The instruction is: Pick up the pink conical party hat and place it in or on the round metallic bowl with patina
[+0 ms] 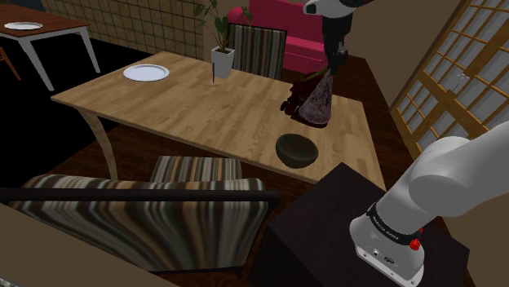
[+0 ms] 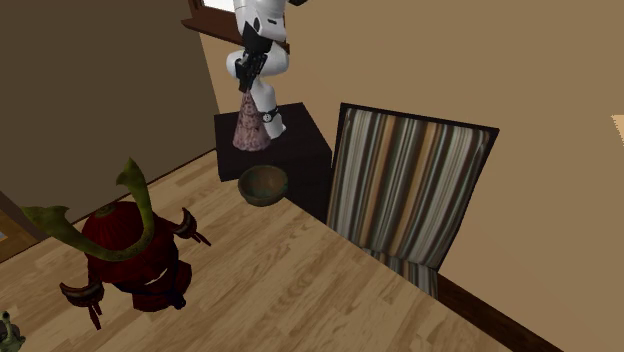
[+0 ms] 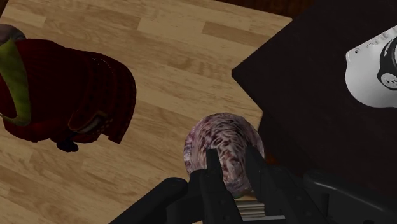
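We saw the gripper [image 1: 332, 65] clenched on the pointed tip of the party hat [image 1: 317, 104]. Its black fingers [image 3: 213, 170] pressed against either side of the cone. The hat, mottled pink and dark, hung wide end down, clear of the table [image 1: 188, 110]. The bowl [image 1: 295, 150], dark and greenish brown, sat below it and a little aside, close to the table's edge nearest the stand [image 1: 326, 220], and the hat did not touch it. A red figure with green horns [image 2: 130, 250] stood further in on the tabletop, apart from both. A white plate [image 1: 146, 72] lay near the far corner at the shoulder view's left, and a potted plant [image 1: 222, 55] stood at the far edge. Striped chairs [image 2: 410, 190] were drawn up to the table's sides
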`<move>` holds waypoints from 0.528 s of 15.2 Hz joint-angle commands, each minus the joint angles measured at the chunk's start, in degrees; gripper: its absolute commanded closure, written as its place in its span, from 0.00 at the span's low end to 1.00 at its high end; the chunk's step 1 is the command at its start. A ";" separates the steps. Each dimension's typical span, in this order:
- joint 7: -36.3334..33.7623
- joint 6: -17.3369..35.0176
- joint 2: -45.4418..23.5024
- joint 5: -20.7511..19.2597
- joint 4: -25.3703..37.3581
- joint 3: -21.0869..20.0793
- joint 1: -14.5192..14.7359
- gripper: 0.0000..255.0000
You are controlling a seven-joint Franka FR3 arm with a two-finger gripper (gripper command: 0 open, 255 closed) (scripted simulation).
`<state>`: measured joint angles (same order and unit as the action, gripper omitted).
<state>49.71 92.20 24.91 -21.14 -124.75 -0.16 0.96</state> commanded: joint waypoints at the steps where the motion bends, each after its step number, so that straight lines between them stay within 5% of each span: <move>1: -0.43 1.30 0.30 -0.07 -1.65 0.09 0.01 1.00; 8: -2.13 6.32 0.07 -0.44 -6.72 0.40 -0.01 1.00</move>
<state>47.73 97.75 25.01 -21.47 -130.76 0.12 1.00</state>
